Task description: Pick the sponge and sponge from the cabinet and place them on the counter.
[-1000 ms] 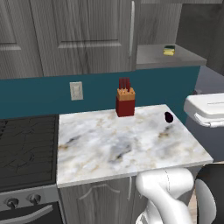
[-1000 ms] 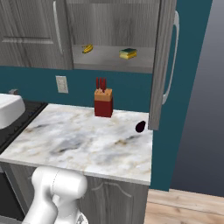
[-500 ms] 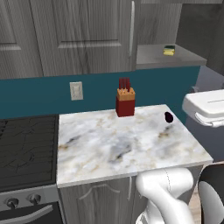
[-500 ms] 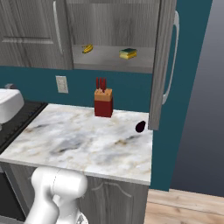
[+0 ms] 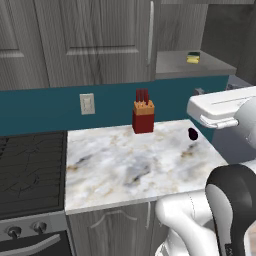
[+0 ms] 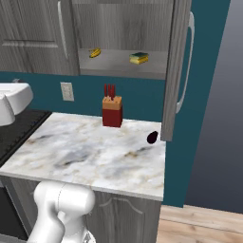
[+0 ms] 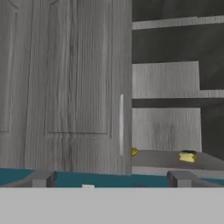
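Approach step: the white arm has swung further across both base views, toward the open cabinet [image 6: 123, 28].
The pincer [image 7: 111, 186] stands wide apart, holding nothing, facing the shelf [image 7: 170, 162] where the green-topped sponge [image 7: 187, 156] lies; the table [image 6: 95, 152] carries no sponge yet. Next it must reach in over that sponge.

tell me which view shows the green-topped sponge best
The right base view: the green-topped sponge sits unobstructed on the cabinet shelf. In the left base view and the hand view it's smaller and blurrier.
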Motion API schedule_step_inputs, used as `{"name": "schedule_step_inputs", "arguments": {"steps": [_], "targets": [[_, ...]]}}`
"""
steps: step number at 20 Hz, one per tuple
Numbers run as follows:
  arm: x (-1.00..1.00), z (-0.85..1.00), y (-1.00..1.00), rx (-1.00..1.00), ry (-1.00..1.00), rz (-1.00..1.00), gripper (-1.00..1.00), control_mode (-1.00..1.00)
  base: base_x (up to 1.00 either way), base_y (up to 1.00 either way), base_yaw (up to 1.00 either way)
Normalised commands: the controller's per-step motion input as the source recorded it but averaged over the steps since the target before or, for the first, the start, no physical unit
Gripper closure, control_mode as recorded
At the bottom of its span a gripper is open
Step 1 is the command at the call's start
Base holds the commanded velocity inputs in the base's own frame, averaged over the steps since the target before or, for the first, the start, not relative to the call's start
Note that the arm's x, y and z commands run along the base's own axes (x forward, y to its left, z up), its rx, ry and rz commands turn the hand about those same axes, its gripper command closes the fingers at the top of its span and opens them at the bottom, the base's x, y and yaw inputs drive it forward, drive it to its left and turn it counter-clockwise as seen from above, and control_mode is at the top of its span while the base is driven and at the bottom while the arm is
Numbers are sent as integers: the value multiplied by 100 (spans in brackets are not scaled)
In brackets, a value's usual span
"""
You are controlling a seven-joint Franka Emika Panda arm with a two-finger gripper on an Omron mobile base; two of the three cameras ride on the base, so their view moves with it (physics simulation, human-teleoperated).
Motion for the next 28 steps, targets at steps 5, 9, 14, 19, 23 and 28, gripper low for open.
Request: {"name": "schedule_step_inputs", "arguments": {"steps": [5, 9, 14, 19, 23, 28], "targets": [[20, 3, 18, -2, -11, 0, -100, -100, 0, 0, 0], [11, 1, 1, -2, -14, 0, -100, -100, 0, 0, 0], [26, 0, 0, 0, -8, 0, -100, -100, 0, 0, 0], [35, 0, 0, 0, 0, -1, -100, -100, 0, 0, 0], [36, 1, 0, 0, 0, -6, -100, -100, 0, 0, 0], [34, 3, 0, 0, 0, -5, -100, -100, 0, 0, 0]]}}
